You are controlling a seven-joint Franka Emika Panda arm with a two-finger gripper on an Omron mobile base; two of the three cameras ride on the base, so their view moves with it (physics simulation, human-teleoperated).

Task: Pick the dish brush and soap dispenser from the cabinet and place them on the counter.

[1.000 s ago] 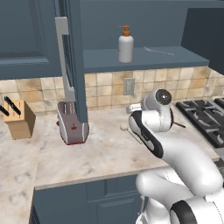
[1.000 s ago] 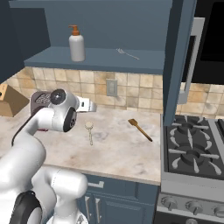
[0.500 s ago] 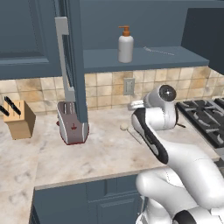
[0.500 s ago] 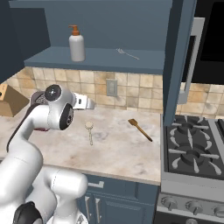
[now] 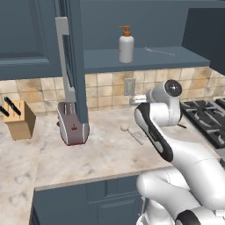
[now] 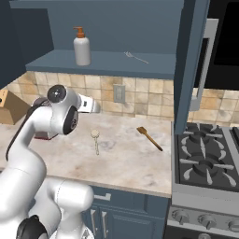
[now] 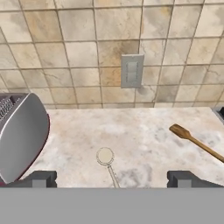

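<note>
Dish brush [image 7: 108, 162] lies on the counter [image 7: 144, 135] just below and ahead of our spread, empty gripper [image 7: 111, 178], handle running back toward us; soap dispenser [image 5: 126, 44] stands upright well above it, in the cabinet [image 5: 145, 59].

- In your hand view the dish brush [image 7: 105, 156] loses its handle's lower end behind the bottom band.
- The toaster [image 7: 19, 135] is cut by that view's left edge.
- From the left base, the arm hides the pincer itself.
- The thin grey rod [image 6: 136, 57] on the cabinet shelf is too small to identify.
</note>
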